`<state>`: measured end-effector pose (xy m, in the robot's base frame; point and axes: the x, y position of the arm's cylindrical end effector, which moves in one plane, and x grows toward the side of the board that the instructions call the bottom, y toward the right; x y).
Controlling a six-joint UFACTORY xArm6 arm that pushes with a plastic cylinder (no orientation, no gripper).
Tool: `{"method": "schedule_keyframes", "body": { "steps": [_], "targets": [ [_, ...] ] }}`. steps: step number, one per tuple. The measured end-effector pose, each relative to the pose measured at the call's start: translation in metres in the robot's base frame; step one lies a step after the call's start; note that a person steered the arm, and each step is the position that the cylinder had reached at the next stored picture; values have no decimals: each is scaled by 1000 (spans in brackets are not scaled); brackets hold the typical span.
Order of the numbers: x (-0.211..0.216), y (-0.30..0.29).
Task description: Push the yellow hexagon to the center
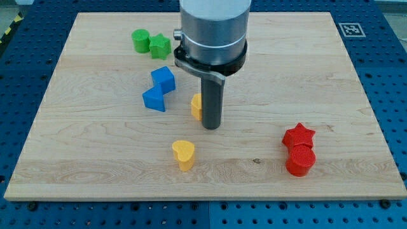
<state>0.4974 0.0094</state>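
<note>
My tip (211,127) touches the right side of the yellow hexagon (196,106) near the worktop (356,95) centre, no hand fitted, so an off-centre shove could spin it left into the blue blocks (159,89).

We see the yellow hexagon (196,105) near the frame's middle, flat on the board, its right side hidden.

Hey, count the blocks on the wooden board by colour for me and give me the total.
Green: 2, a cylinder and a star
Blue: 2, a cube and another block
Yellow: 2, the hexagon beside my tip and a heart
Red: 2, a star and a cylinder
Total: 8
</note>
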Motion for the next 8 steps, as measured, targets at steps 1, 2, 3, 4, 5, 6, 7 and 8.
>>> {"method": "schedule_keyframes", "body": {
  "steps": [1,2,3,4,5,6,7,8],
  "targets": [
    [0,3],
    [4,-19],
    [-8,-61],
    [-10,-59],
    [-10,-37],
    [-14,0],
    [-15,14],
    [-15,6]
  ]
}}
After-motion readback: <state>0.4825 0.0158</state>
